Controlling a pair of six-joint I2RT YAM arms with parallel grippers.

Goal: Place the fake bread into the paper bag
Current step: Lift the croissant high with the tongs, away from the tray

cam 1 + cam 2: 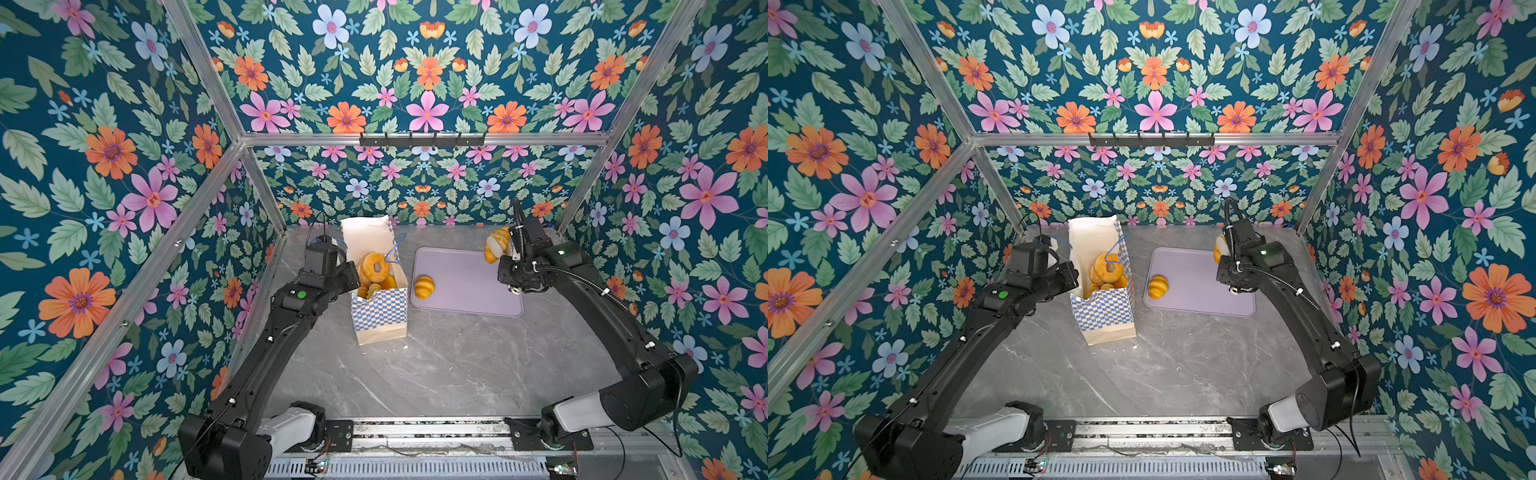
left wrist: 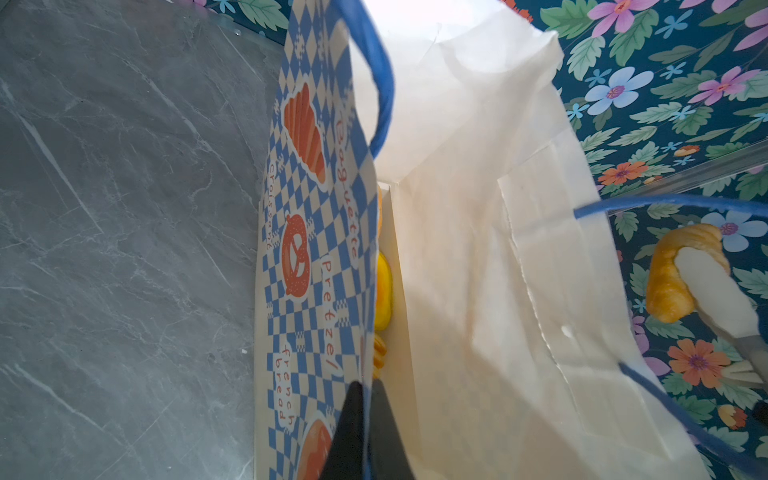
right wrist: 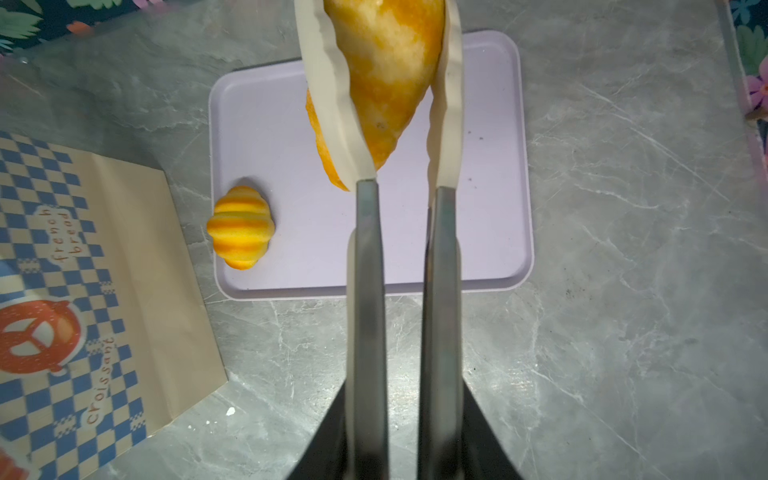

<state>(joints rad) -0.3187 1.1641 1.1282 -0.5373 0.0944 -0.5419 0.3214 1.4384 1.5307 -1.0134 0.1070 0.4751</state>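
Left wrist view: left tool (image 2: pixel 365 390) is clamped shut on the left wall of the paper bag (image 2: pixel 478 249), likely so the mouth is held open. In both top views a ring (image 1: pixel 375 266) is seen inside. One bun (image 1: pixel 424 286) lies on the tray (image 1: pixel 469 291). A loaf (image 3: pixel 390 83) is pinched by the part-closed right tool (image 3: pixel 378 33) above the tray's far right, clear for transfer.
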